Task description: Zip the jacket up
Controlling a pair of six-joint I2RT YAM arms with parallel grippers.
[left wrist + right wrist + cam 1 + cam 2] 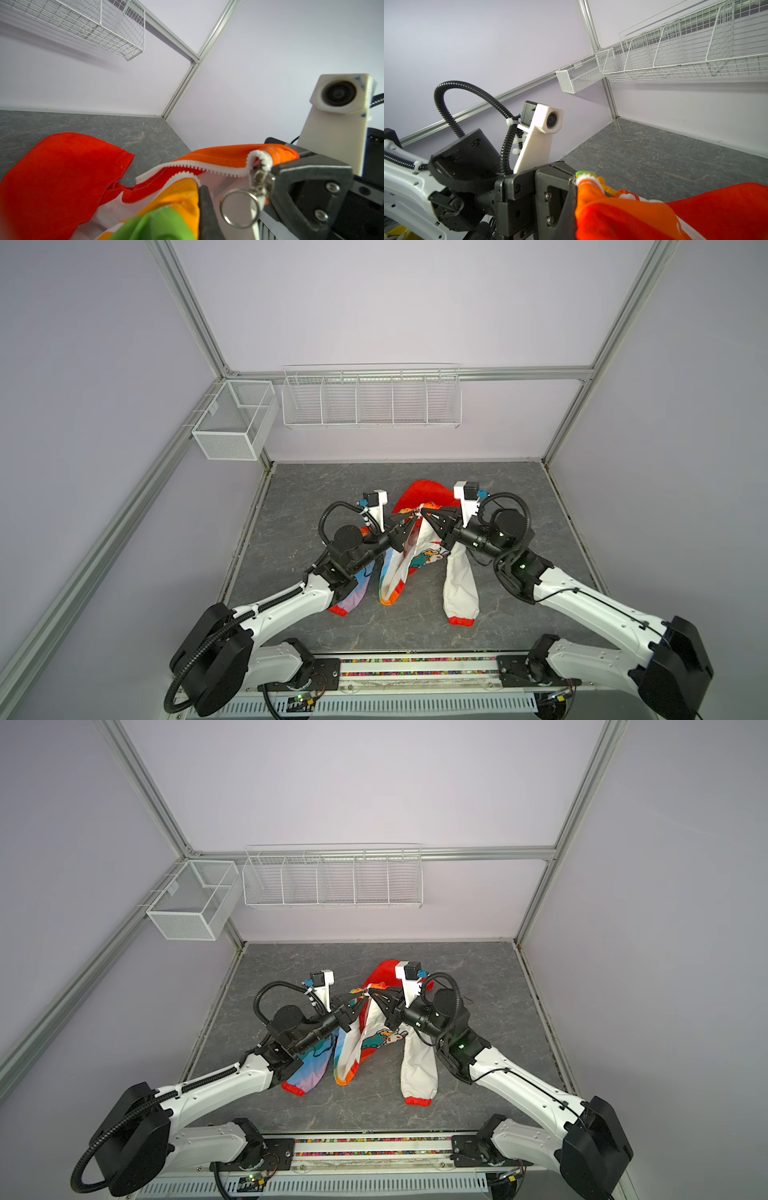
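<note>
The jacket (424, 559) hangs bunched between my two grippers above the grey table (316, 497). Its red hood (424, 492) lies behind, and its sleeves trail toward the front in both top views. My left gripper (409, 523) (202, 199) is shut on the rainbow half's edge beside the white zipper teeth (207, 168). Tip to tip with it, my right gripper (424, 513) (574, 199) is shut on the orange edge at the end of the zipper tape. The metal slider (262, 182) with its ring pull (239, 209) dangles next to the right gripper's finger (311, 187).
A long white wire basket (370, 402) hangs on the back wall and a small mesh basket (232, 423) on the left wall. Aluminium frame posts stand at the table's back corners. The white sleeve with a red cuff (459, 593) lies near the right arm.
</note>
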